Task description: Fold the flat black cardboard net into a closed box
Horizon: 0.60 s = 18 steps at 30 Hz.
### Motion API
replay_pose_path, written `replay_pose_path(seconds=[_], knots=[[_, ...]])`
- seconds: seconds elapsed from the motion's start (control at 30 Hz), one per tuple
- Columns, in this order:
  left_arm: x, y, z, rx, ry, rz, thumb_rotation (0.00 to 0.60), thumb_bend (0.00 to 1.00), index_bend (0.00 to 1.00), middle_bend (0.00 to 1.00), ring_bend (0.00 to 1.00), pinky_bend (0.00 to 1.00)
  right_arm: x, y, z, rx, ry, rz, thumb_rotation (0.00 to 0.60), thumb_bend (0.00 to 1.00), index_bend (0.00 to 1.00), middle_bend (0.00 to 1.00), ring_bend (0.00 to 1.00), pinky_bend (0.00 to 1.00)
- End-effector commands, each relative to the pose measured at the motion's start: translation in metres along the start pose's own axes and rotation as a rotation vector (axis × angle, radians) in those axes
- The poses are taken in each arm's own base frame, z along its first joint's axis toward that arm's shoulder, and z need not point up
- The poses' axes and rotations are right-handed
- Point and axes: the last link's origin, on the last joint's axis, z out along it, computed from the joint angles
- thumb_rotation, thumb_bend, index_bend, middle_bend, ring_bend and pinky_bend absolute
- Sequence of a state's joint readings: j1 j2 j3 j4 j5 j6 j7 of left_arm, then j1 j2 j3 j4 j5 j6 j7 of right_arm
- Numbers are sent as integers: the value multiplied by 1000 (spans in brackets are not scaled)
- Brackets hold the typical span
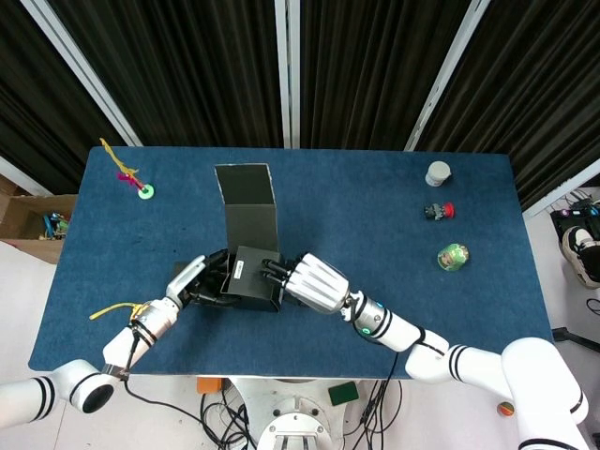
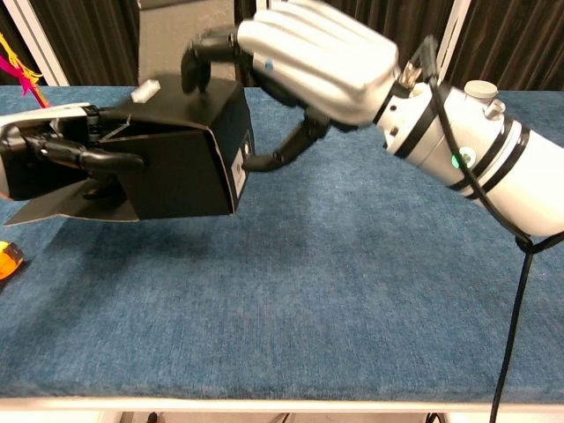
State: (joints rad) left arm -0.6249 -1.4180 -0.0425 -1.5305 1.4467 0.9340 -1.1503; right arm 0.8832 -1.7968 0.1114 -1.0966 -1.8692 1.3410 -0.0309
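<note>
The black cardboard box (image 1: 253,289) is partly folded, its body near the table's front middle. A long lid flap (image 1: 247,199) stands open behind it. In the chest view the box (image 2: 181,167) shows a white label on its right face, and a loose flap lies flat under its left end. My left hand (image 1: 199,281) grips the box's left end, with fingers (image 2: 84,159) across the front face. My right hand (image 1: 309,281) lies over the top right, its fingers curled over the top edge and its thumb on the labelled side; this right hand (image 2: 313,57) fills the upper chest view.
A white jar (image 1: 438,173), a red-and-black piece (image 1: 438,211) and a green doll (image 1: 453,256) stand at the right side. A green ring with coloured ribbons (image 1: 142,190) lies at the back left. An orange object (image 2: 7,258) sits near the front left edge.
</note>
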Motion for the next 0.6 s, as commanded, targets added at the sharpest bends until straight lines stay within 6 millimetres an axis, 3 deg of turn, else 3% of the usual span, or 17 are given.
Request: replay_pose_path(seconds=[0.03, 0.37, 0.6], knots=[[-7, -9, 6, 0, 1, 39, 600, 0, 277, 287, 539, 850, -13, -3, -6, 29, -30, -35, 600, 2, 403, 369, 772, 1000], [-34, -33, 33, -9, 9, 215, 600, 0, 278, 287, 539, 848, -41, 3, -37, 46, -105, -85, 600, 25, 429, 377, 773, 1000], [-40, -39, 41, 15, 15, 234, 600, 0, 277, 287, 539, 848, -53, 2, -43, 81, -120, -121, 600, 36, 433, 378, 773, 1000]])
